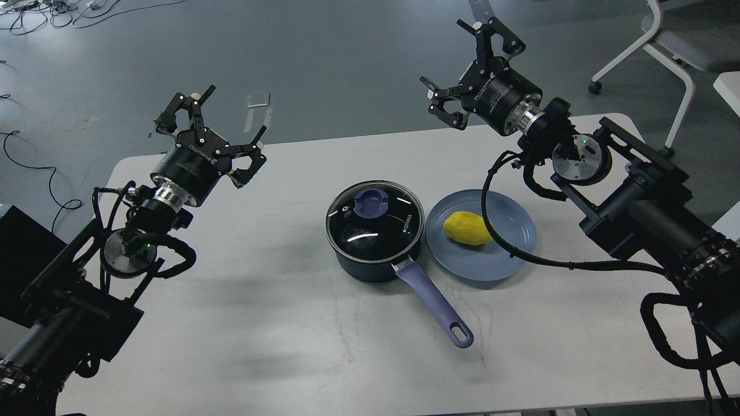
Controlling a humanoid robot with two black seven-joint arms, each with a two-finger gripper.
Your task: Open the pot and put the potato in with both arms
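Observation:
A dark blue pot (373,242) stands in the middle of the white table (260,323), closed by a glass lid (374,221) with a blue knob (372,204). Its purple handle (433,303) points toward the front right. A yellow potato (469,228) lies on a blue plate (497,260) just right of the pot. My left gripper (211,130) is open and empty, raised over the table's far left. My right gripper (468,72) is open and empty, raised beyond the table's far edge, behind the plate.
A white chair (670,46) stands on the grey floor at the back right. Cables (34,14) lie on the floor at the back left. My right arm's black cable (497,240) hangs over the plate's middle.

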